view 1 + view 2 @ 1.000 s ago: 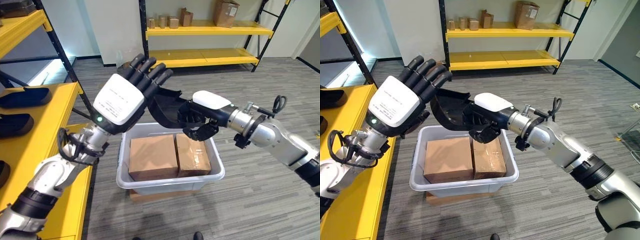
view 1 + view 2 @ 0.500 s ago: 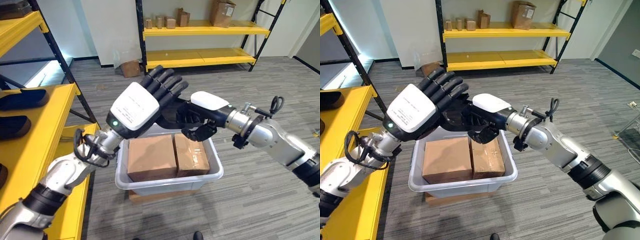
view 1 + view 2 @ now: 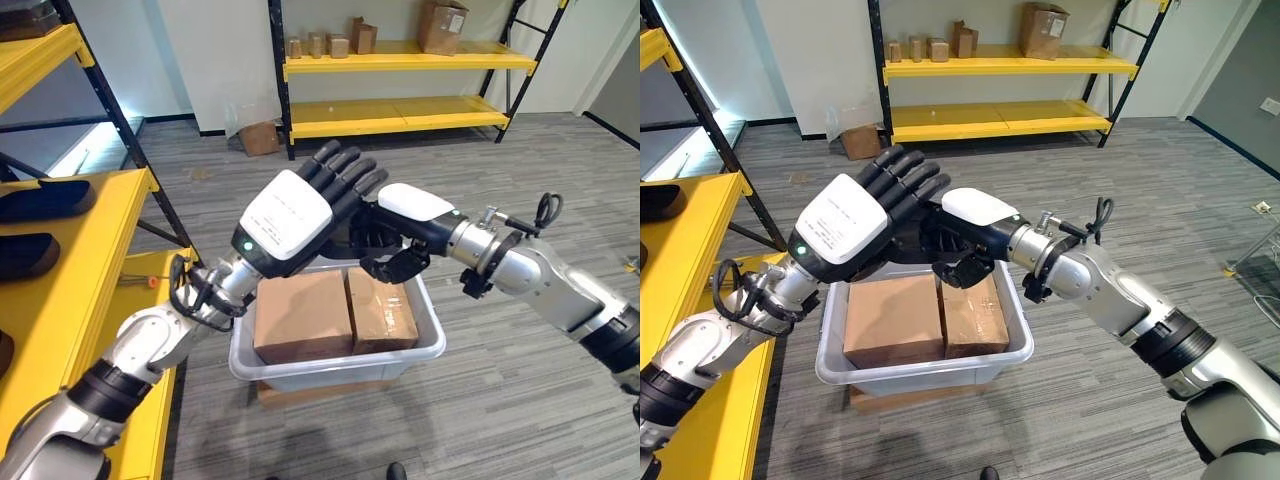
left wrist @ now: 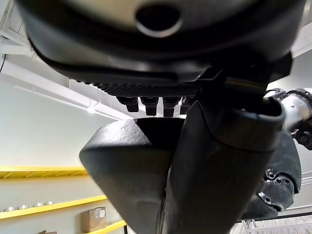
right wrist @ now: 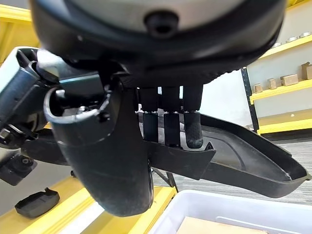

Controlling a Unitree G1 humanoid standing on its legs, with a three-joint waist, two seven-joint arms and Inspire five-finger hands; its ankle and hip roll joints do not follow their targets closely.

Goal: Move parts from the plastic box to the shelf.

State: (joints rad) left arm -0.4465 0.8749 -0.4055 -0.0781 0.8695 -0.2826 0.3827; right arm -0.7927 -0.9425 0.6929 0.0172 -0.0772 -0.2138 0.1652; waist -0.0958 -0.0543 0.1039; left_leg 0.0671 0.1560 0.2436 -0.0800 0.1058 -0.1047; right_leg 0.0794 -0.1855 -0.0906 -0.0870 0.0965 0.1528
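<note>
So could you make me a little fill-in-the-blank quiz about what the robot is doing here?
1. The right hand grips a ____ plastic part.
2. The part is held above the plastic box, which holds two ____ cartons.
3. The left hand reaches the part with its fingers ____.
4. The shelf at the robot's left is painted ____.

Missing words: black; cardboard; straight; yellow

No legible text, number or sign is to be made out. Faint grey print is seen on the white back cover of the left hand (image 3: 287,216), but it cannot be read.
</note>
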